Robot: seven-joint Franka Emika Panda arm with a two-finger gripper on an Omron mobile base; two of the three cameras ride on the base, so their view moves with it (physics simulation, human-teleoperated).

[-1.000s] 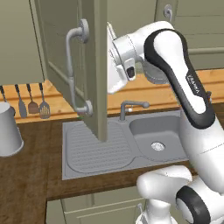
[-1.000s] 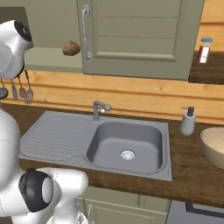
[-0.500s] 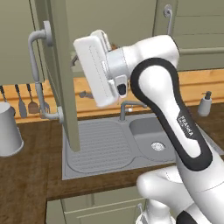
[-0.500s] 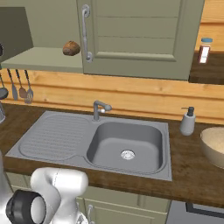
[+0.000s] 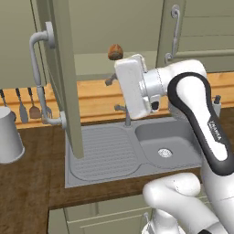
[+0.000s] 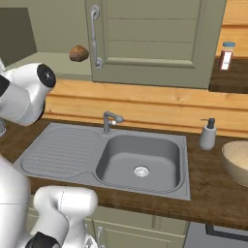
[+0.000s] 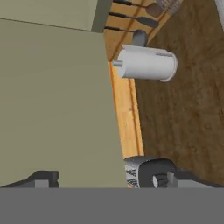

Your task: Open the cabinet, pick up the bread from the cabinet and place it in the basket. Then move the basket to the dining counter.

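Left base: we see cabinet [image 5: 61,77] door swung open | Right base: we see basket [image 6: 236,162] on bench [image 6: 213,193] at right edge | Bread [image 6: 79,53]: small golden-brown lump on cabinet shelf | End effector [image 7: 103,177]: fingers spread wide, empty.

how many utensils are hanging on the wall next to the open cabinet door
4 in the left base view: one at the picture's edge, two in the middle, and a spatula nearest the cabinet door. More may hang beyond the frame.
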